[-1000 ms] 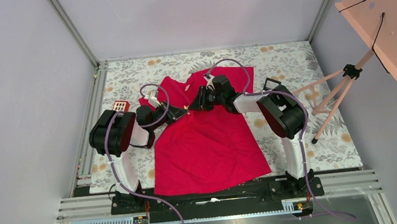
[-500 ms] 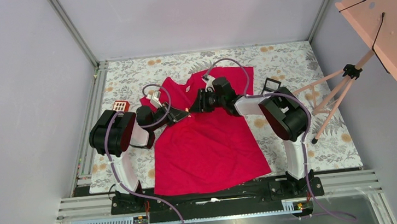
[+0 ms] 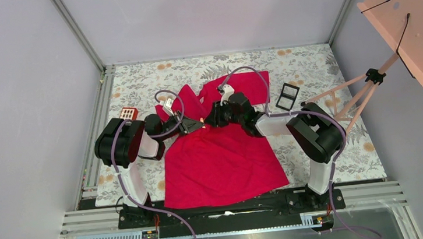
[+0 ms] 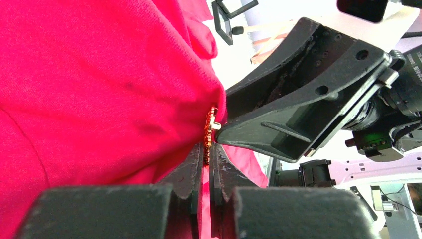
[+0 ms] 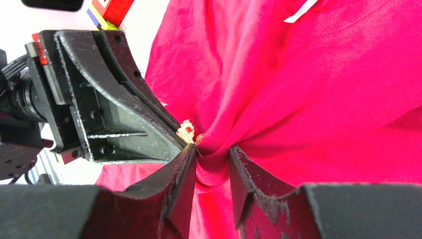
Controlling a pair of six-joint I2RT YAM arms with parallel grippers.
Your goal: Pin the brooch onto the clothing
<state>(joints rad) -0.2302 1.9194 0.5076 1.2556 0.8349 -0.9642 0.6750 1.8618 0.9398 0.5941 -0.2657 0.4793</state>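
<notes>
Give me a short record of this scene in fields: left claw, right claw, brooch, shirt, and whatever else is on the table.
left claw: shut on the brooch at its fingertips
right claw: part open around a bunched fold of the red shirt
brooch: against that fold, between both claws; pinned or not, cannot tell
shirt: spread on the floral tablecloth, upper part bunched
other: black square case; small red box

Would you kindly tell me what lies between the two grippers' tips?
The brooch, against a bunched fold of the T-shirt; the left wrist view shows it best.
</notes>
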